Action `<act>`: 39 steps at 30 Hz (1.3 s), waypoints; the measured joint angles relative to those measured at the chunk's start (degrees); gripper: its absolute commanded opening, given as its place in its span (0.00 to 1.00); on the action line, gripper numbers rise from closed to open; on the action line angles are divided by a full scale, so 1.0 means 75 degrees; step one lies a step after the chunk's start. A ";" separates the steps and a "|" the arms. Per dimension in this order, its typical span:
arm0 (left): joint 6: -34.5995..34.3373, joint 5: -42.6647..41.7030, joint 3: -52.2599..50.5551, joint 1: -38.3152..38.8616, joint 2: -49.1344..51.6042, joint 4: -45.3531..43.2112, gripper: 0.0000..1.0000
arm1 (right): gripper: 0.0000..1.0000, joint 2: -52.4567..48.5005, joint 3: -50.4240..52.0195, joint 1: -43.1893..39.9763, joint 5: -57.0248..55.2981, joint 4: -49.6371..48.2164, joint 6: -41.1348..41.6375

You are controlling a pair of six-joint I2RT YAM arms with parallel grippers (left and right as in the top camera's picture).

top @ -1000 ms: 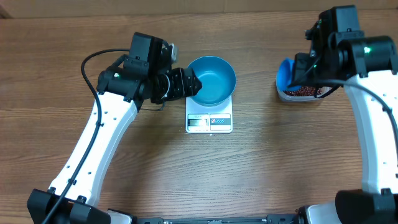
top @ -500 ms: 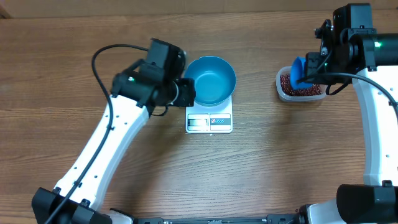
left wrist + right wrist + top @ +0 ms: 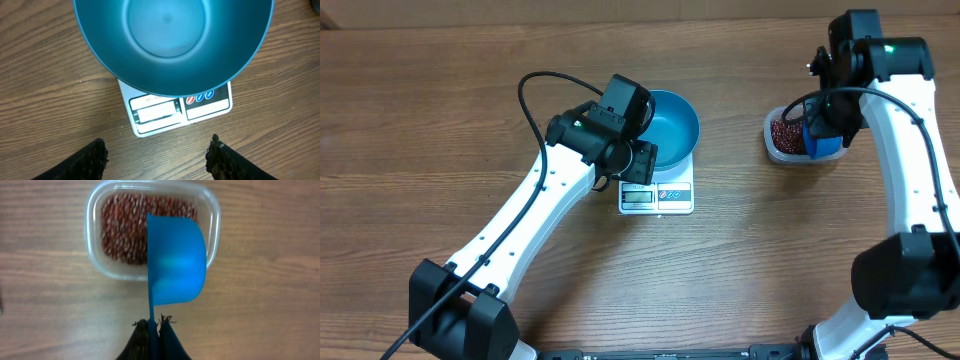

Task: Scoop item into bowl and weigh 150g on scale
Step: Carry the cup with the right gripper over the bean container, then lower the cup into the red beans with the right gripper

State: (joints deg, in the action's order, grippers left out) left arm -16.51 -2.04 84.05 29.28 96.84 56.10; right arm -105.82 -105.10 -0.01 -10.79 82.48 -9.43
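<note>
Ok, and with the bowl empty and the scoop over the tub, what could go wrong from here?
1. The bowl overhangs the scale, and the open left gripper hovers close in front; a nudge could shift the bowl or skew the reading.
2. The right gripper pinches the scoop by its handle, partly over the beans in the tub; the carry across the table could spill some.

Bright, even overhead light; soft, faint shadows lie on the desk (image 3: 750, 270) around the scale (image 3: 656, 196). The bowl (image 3: 170, 45) on the scale shows a mild sheen. The left gripper (image 3: 157, 160) looks dark and sharp.
</note>
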 measured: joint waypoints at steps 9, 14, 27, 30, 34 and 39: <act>0.0064 0.0029 0.0000 0.0000 0.0006 -0.0041 0.71 | 0.04 -0.0396 0.0000 0.0000 -0.0181 -0.0309 -0.0318; 0.0067 0.0029 0.0000 0.0000 0.0006 -0.0044 0.72 | 0.04 -0.0679 0.0000 0.0003 -0.0239 -0.0391 -0.0356; 0.0085 0.0038 0.0000 0.0000 0.0006 -0.0047 0.74 | 0.31 -0.1125 0.0000 0.0006 -0.0289 -0.0627 -0.0335; 0.0085 0.0055 0.0000 0.0000 0.0006 -0.0047 0.74 | 0.41 -0.1303 0.0000 0.0006 -0.0306 -0.0653 -0.0350; 0.0085 0.0055 0.0000 0.0000 0.0006 -0.0047 0.76 | 0.56 -0.1349 -0.0055 0.0006 -0.0300 -0.0504 -0.0195; 0.0085 0.0079 0.0000 0.0000 0.0006 -0.0050 0.80 | 0.83 -0.1314 -0.1099 0.0006 0.0105 0.0213 0.0085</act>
State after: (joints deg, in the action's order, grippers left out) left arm -15.88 -1.45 84.05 29.28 96.88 55.72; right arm -115.68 -113.34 0.03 -10.00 84.07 -8.80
